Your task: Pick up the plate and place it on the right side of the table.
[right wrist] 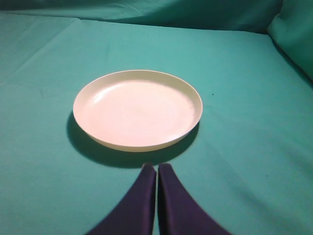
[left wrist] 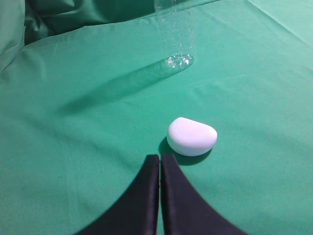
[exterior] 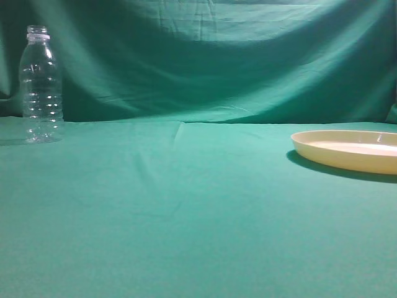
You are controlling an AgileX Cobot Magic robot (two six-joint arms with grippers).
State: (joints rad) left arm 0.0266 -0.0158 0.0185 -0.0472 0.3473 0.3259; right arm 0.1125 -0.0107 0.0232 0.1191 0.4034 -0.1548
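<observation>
The cream-yellow plate (exterior: pixel 350 149) lies flat on the teal table (exterior: pixel 198 211) at the right edge of the exterior view. In the right wrist view the plate (right wrist: pixel 137 108) sits just ahead of my right gripper (right wrist: pixel 157 167), which is shut and empty, its tips a little short of the plate's near rim. My left gripper (left wrist: pixel 160 158) is shut and empty, above the cloth. Neither gripper shows in the exterior view.
A clear ribbed bottle (exterior: pixel 41 85) stands upright at the far left; its base shows in the left wrist view (left wrist: pixel 178 51). A small white rounded object (left wrist: pixel 191 136) lies just ahead and right of the left gripper. A green cloth backdrop (exterior: pixel 205 56) hangs behind.
</observation>
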